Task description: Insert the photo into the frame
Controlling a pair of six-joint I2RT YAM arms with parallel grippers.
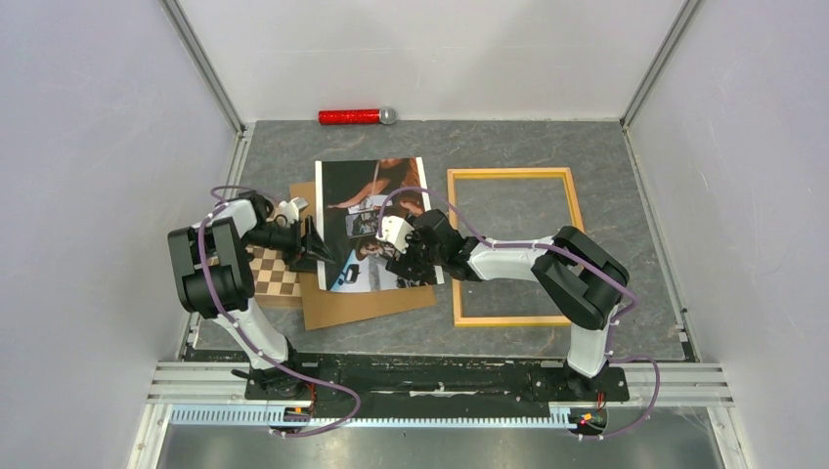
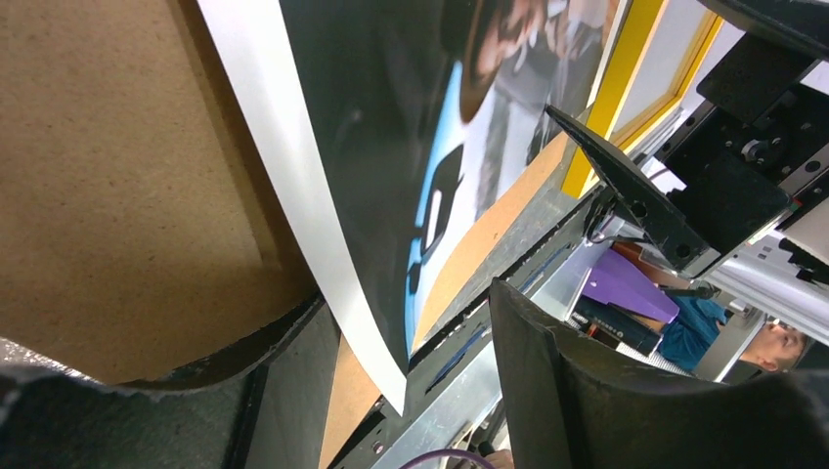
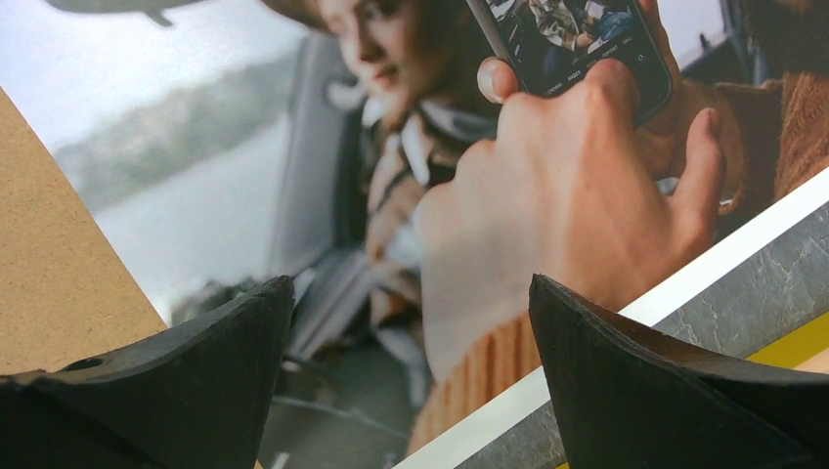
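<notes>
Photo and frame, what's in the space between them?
Just a bare strip of grey table between the photo and the frame; the right wrist view shows it.

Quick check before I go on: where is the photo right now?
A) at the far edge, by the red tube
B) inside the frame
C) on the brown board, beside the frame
C: in the top view the photo lies on the brown board, and the frame to its right holds nothing.
</notes>
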